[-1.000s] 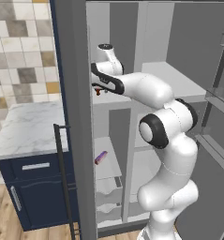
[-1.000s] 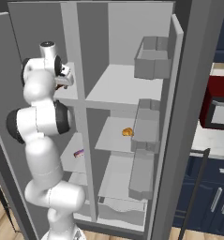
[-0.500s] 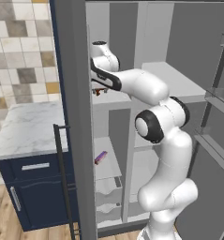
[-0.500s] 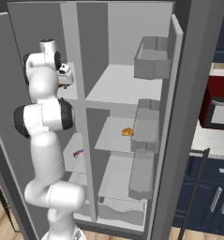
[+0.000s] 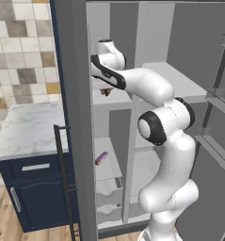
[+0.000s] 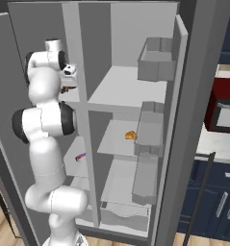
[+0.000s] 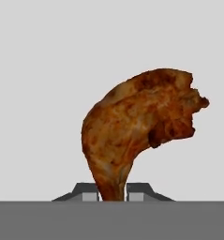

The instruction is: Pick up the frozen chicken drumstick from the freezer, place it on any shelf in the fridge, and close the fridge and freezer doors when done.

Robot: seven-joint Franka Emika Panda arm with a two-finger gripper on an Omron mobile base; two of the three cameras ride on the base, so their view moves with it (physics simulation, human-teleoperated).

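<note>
The frozen chicken drumstick is a reddish-brown lumpy piece against the pale shelf, its thin end pinched between my gripper's two tips. In the left base view the drumstick is a small dark lump on the upper white shelf of the freezer, with the gripper right at it, shut on it. The freezer door and the fridge door both stand open. The fridge shows its top shelf bare.
A pink-purple bar lies on a lower freezer shelf. An orange-yellow lump sits on the fridge's middle shelf. Clear bins hang on the fridge door. A marble counter over navy cabinets stands to the left.
The hand has pushed further into the freezer's upper shelf, and the jaws have gone from wide open to shut on the drumstick's thin end.
</note>
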